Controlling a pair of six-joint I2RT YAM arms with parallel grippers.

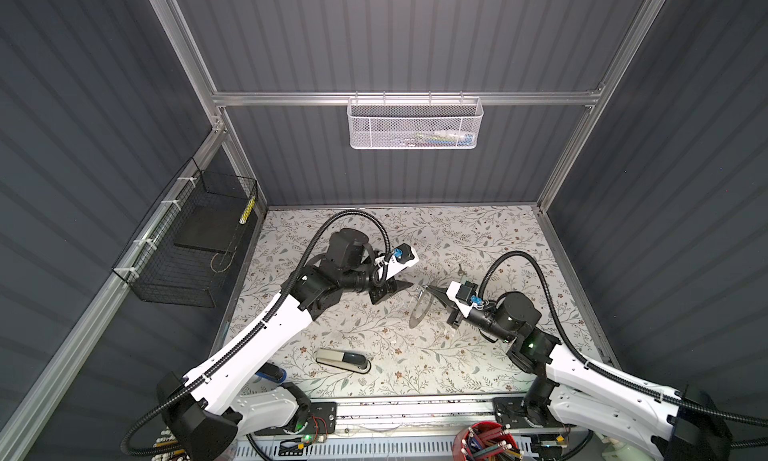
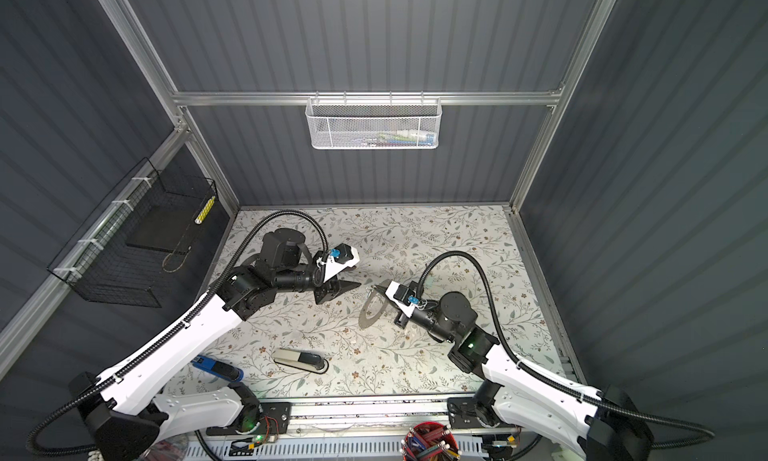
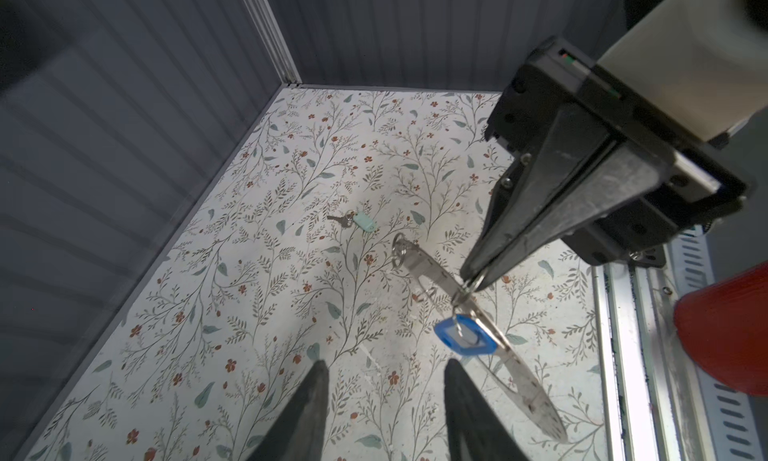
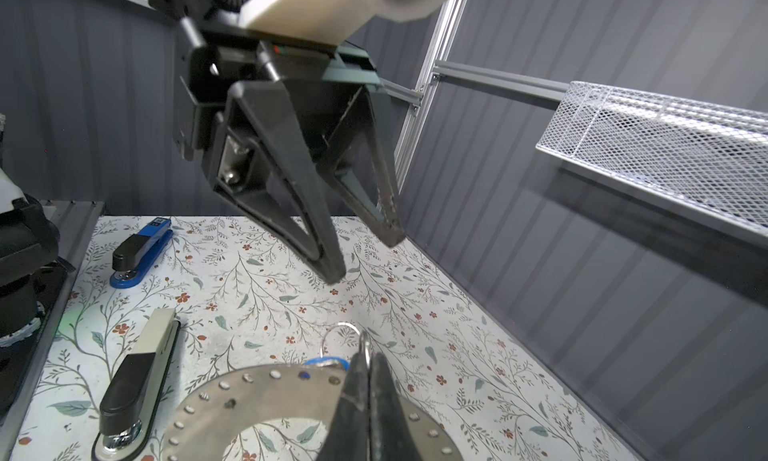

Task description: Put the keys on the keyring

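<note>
Nearest you on the floral mat (image 1: 374, 380) lie a grey stapler (image 1: 344, 361) and a blue stapler (image 2: 217, 368). Mid-table, your right gripper (image 3: 468, 281) pinches the tilted keyring (image 3: 528, 390), with the blue-tagged key (image 3: 465, 334) dangling from it. The left gripper (image 4: 361, 253) gapes empty beside them. Farther back lies the mint-tagged key (image 3: 361, 221) — clear only in the left wrist view — before corrugated grey walls (image 1: 395, 43).

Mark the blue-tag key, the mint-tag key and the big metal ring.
blue-tag key (image 3: 471, 339): left wrist view, on its blue tag.
mint-tag key (image 3: 365, 222): left wrist view, on its mint tag.
big metal ring (image 4: 266, 390): right wrist view, on the flat band with small holes.
</note>
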